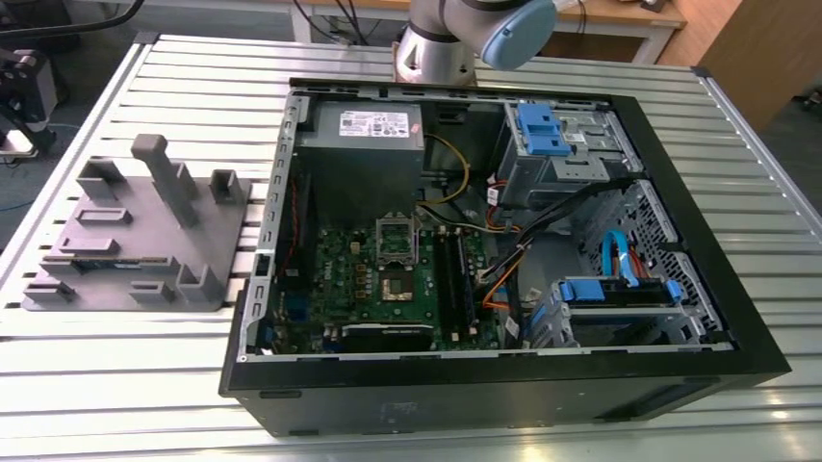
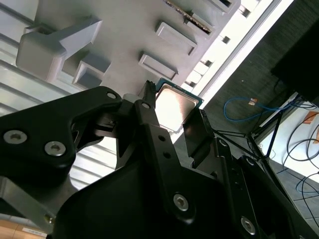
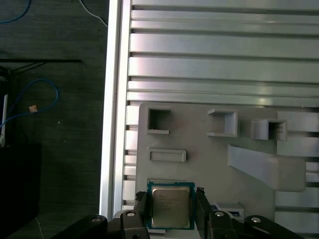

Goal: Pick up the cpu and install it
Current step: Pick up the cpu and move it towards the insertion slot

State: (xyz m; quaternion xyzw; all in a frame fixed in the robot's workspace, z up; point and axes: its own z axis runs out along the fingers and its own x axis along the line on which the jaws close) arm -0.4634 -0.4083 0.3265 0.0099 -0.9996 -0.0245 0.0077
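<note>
Slotted aluminium table [image 3: 199,64] runs under the whole scene. Above it, the cpu [image 3: 170,205] is pinched between the two black fingers [image 3: 141,205] of the gripper [image 3: 172,198], one finger against each of two opposite edges. Its silver top faces the first wrist camera, with a thin green rim around it. In the second wrist view the cpu [image 2: 174,107] catches the light between the same narrow-set fingers. It is held over one end of a grey fixture plate [image 3: 199,169] that carries rectangular pockets and raised blocks, close to the table's edge. Beyond that edge are a dark floor and a looped blue cable [image 3: 35,99]. In the exterior view the plate lies just beside an open computer case [image 1: 514,385], on the exterior view's left. Inside the case is a green motherboard [image 1: 337,279] with a dark socket [image 1: 393,281] near its middle and a grey power supply box [image 1: 366,130] at the far end. The arm's base [image 1: 437,53] stands behind the case.
</note>
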